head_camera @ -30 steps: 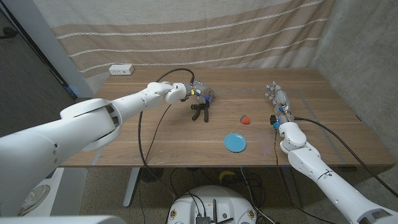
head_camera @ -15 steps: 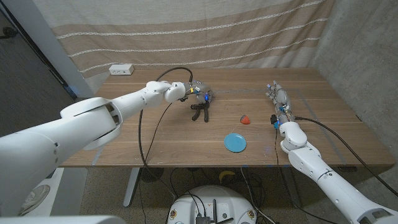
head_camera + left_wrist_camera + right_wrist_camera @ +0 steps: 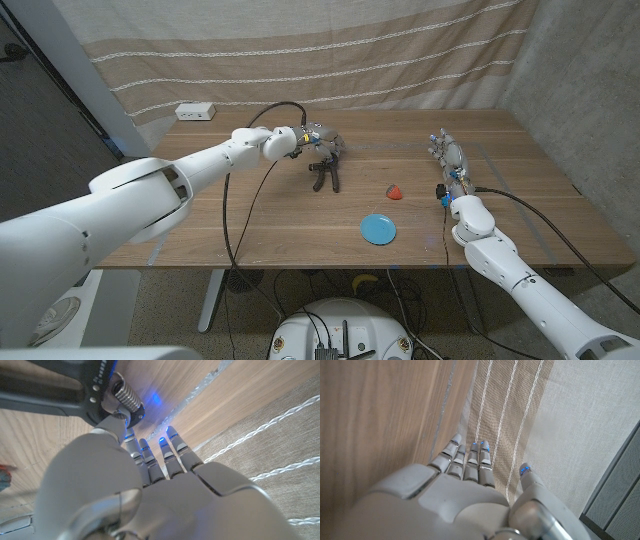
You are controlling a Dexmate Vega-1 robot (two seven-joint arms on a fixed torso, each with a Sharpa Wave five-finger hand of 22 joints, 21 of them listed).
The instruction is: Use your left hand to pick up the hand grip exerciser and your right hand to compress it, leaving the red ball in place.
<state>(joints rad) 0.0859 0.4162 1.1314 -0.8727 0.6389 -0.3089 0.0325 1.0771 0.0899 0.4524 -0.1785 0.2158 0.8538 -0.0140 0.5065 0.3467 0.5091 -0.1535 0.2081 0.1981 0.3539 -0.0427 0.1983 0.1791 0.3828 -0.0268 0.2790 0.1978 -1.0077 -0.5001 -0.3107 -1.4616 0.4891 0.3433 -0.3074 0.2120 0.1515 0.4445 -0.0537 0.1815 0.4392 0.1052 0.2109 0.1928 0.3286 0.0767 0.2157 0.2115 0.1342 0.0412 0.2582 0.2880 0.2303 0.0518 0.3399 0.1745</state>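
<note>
Plate: a blue plate [image 3: 378,229] lies low and right of centre in the head view, nearest the table's front edge, apart from everything else.
Ball: the red ball [image 3: 394,191] sits just above the plate, centre-right, untouched, between the two hands but well apart from both.
Right hand: the right hand [image 3: 447,158] stands at the right of the head view, fingers straight and apart, holding nothing; the right wrist view shows the same [image 3: 465,480], fingers pointing toward the curtain.
Exerciser: the exerciser [image 3: 324,173] is at upper centre of the head view, black handles hanging down toward the table; whether their tips touch the wood I cannot tell. In the left wrist view its spring coil and black handles [image 3: 95,395] show at upper left.
Left hand: the left hand [image 3: 322,144] is curled over the exerciser's top and appears to grip it; in the left wrist view [image 3: 150,480] the thumb meets the coil, so the hold looks like a pinch at the spring end.
Outlet: a white outlet [image 3: 196,112] lies at the upper left, on the table's far edge.
Risk: a hold this high may let the exerciser swing or slip once the right hand squeezes.
Risk: the right hand's way across passes near the ball; a low sweep could knock it.
</note>
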